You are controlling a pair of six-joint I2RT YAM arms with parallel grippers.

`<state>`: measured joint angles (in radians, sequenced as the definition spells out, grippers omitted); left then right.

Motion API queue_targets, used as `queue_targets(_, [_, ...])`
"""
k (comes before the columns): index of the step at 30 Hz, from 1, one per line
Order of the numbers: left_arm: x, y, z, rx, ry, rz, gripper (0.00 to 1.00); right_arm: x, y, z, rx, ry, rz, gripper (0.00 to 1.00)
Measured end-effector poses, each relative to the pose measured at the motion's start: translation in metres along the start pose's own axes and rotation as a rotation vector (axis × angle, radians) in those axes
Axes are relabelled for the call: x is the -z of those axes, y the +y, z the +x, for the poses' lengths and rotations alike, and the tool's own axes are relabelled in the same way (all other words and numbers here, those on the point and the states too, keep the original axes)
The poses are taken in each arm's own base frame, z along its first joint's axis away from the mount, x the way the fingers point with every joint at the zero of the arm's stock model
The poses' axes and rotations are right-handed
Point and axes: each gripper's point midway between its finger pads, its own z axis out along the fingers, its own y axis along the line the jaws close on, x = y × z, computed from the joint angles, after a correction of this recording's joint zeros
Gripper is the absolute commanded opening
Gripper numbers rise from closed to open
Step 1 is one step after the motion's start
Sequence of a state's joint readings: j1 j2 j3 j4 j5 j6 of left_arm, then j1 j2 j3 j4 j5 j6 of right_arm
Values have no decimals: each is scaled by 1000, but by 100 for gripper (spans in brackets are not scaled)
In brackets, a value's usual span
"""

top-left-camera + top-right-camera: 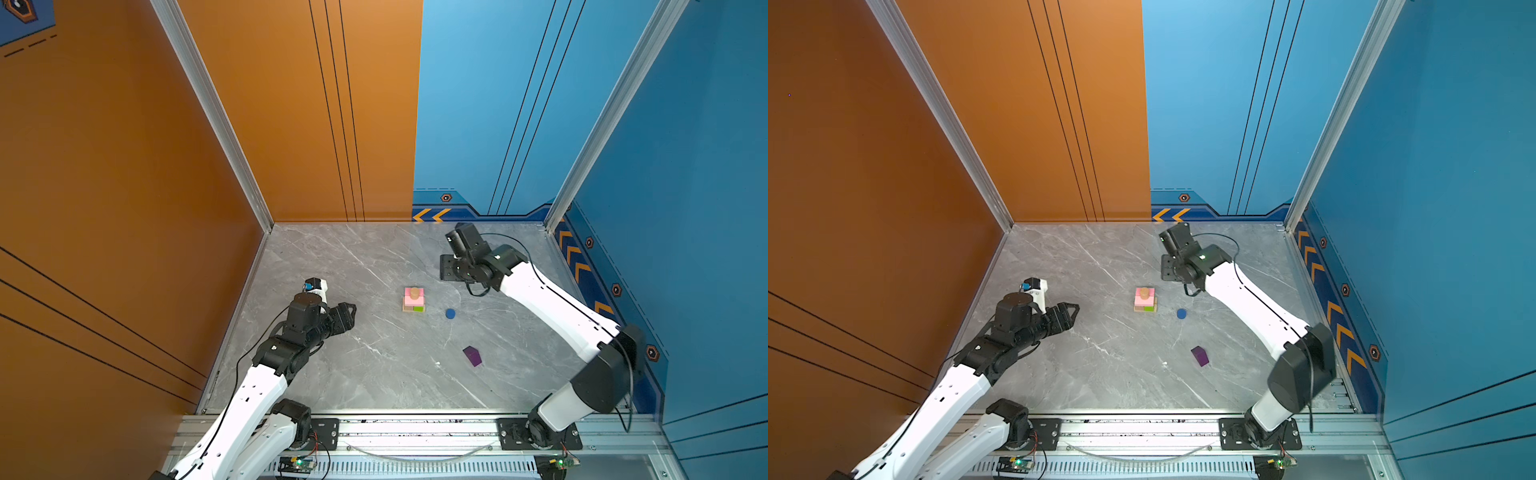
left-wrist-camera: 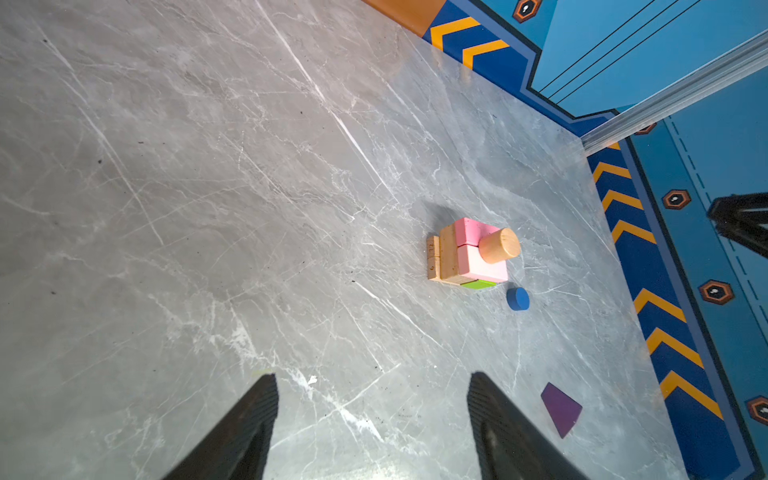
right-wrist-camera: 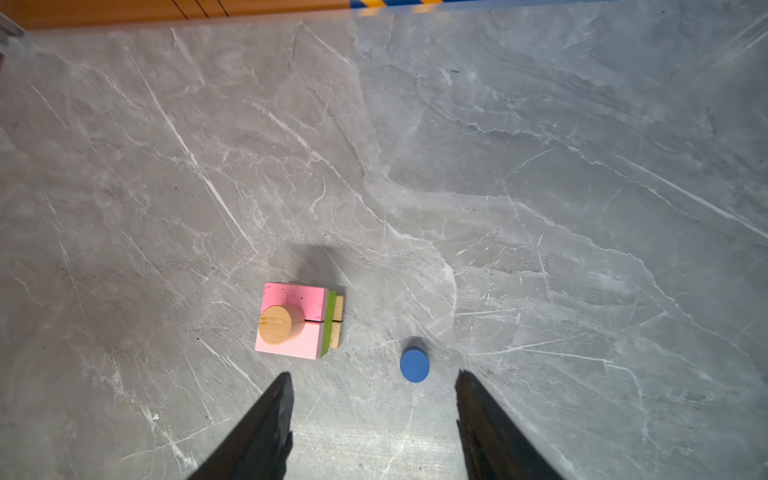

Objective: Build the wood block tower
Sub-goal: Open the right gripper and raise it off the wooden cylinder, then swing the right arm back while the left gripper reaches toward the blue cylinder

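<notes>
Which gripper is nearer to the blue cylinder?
Right. The right gripper hangs close behind the blue cylinder; the left gripper is farther off, on the other side of the block tower.

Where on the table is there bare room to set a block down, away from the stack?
The widest bare tabletop lies between the left gripper and the stack, and on toward the back-left corner. The near strip left of the purple block is free. It is tighter right of the stack: the blue cylinder sits close, with the right gripper behind.
</notes>
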<state>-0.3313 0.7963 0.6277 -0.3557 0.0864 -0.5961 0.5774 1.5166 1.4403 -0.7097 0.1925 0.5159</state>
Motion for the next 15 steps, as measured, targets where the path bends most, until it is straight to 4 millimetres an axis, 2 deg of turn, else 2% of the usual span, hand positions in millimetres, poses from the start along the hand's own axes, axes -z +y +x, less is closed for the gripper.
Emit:
queue_targets(4, [-1, -14, -2, -19, 13, 21, 73, 24, -14, -29, -92, -160, -56, 77])
queue_targets(6, [-3, -22, -1, -36, 24, 28, 73, 34, -18, -44, -130, -234, -80, 89])
queue_targets(7, [-5, -27, -1, -46, 30, 30, 73, 39, -22, -50, -154, -271, -91, 99])
queue_targets(10, [-9, -40, -2, -77, 47, 32, 73, 44, -33, -59, -206, -348, -106, 100])
queue_targets(15, [-13, -56, -6, -122, 61, 27, 73, 41, -53, -62, -316, -437, -93, 100])
